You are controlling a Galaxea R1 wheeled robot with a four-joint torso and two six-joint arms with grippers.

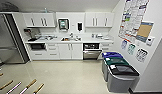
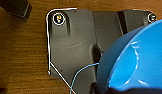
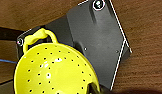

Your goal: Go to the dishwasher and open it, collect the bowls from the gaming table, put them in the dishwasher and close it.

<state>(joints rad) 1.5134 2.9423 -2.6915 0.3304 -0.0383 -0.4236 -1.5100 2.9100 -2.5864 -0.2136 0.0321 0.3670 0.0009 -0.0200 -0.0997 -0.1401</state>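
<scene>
White kitchenette cabinets line the far wall; the dishwasher [image 1: 92, 50] sits beneath the counter [image 1: 72, 41], door ajar. Near the left wrist is a blue bowl [image 2: 137, 60], near the right a yellow colander [image 3: 54, 70]; grip unclear on both.

A wide stretch of pale floor [image 1: 64, 75] lies open between the camera and the kitchen run, giving a straight way to the dishwasher [image 1: 91, 50], whose dark upper part shows above the steel front. To the right, three bins [image 1: 118, 72] stand in a row along the wall, the blue-lidded one just beside the dishwasher, narrowing that side. At the left, a tall steel fridge [image 1: 8, 40] bounds the room. In the near left corner, rods with wooden handles [image 1: 27, 87] jut over the floor. The surface [image 1: 69, 40] above is crowded with small items around the sink.
</scene>
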